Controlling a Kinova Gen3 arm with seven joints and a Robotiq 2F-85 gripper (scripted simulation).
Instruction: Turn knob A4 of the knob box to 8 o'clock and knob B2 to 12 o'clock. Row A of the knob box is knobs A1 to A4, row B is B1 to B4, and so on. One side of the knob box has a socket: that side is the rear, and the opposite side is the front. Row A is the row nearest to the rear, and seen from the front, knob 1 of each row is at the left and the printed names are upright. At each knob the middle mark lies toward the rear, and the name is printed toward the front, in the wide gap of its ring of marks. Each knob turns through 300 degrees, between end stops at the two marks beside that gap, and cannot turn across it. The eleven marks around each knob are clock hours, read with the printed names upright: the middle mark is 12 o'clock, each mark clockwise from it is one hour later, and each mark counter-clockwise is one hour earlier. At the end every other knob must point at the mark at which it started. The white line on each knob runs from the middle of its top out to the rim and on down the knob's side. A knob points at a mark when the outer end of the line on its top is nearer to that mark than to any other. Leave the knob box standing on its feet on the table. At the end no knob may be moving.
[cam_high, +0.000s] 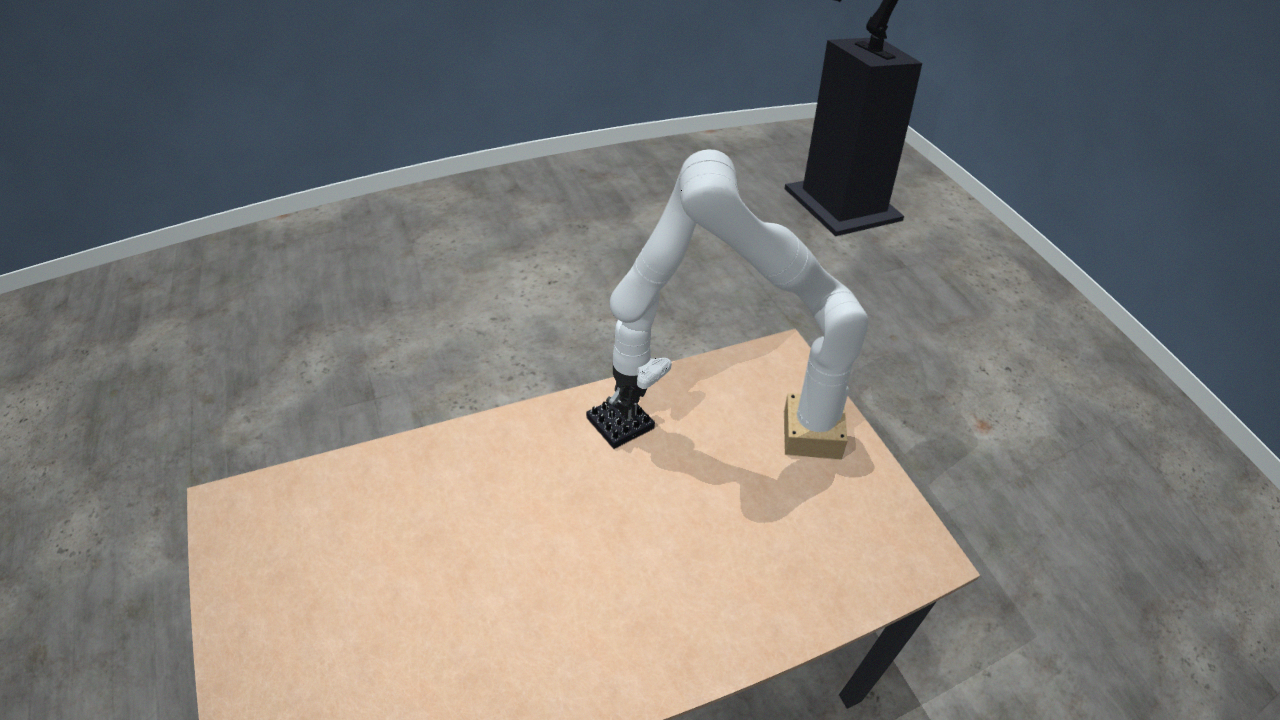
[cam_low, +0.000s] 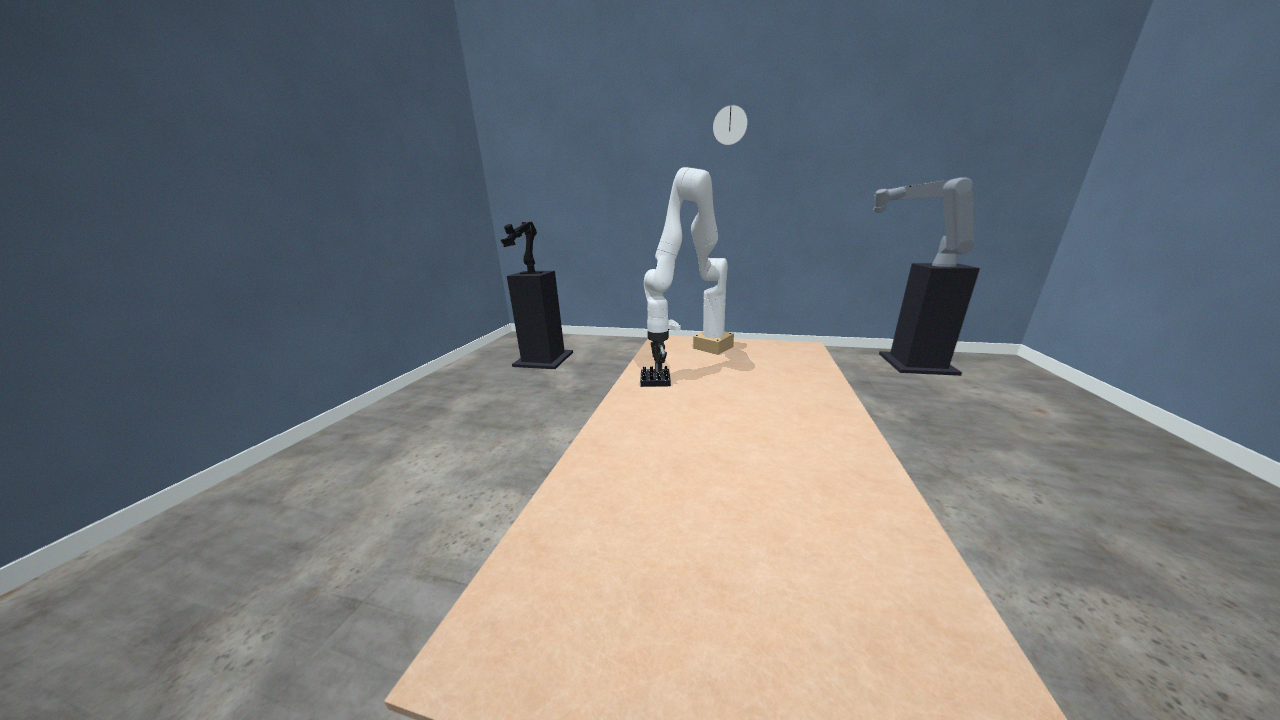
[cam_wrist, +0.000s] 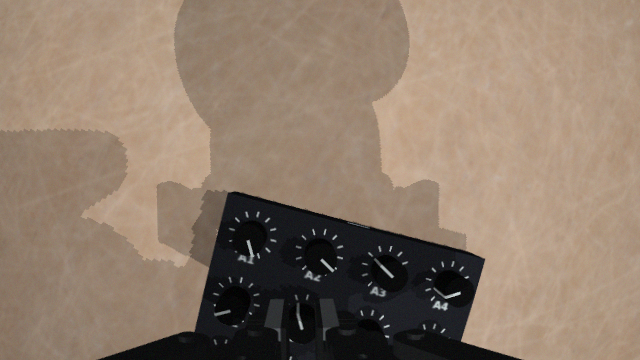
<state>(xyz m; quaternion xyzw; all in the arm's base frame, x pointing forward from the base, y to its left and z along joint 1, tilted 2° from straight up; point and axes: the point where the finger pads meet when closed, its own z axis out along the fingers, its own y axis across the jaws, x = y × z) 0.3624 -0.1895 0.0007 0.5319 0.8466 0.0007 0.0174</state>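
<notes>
The black knob box (cam_high: 633, 437) (cam_low: 655, 383) (cam_wrist: 350, 300) stands on the table, its rear side at the top of the wrist view. My gripper (cam_high: 623, 413) (cam_low: 659, 369) (cam_wrist: 302, 323) points down at it and is shut on knob B2 (cam_wrist: 302, 336), one finger at each side. The line of B2 points at about 11 o'clock, one mark left of the middle mark. Knob A4 (cam_wrist: 457, 286) stands free of the fingers, its line at about 8 o'clock. The lower part of B2's ring and its name are hidden.
Knobs A1 (cam_wrist: 250, 233), A2 (cam_wrist: 320, 250), A3 (cam_wrist: 392, 280) and B1 (cam_wrist: 234, 301) stand close around the fingers. The gripper body hides most lower rows. The box is near one long edge of the table (cam_high: 447, 555) (cam_low: 733, 537); the arm's base (cam_high: 815, 444) (cam_low: 713, 345) is beyond.
</notes>
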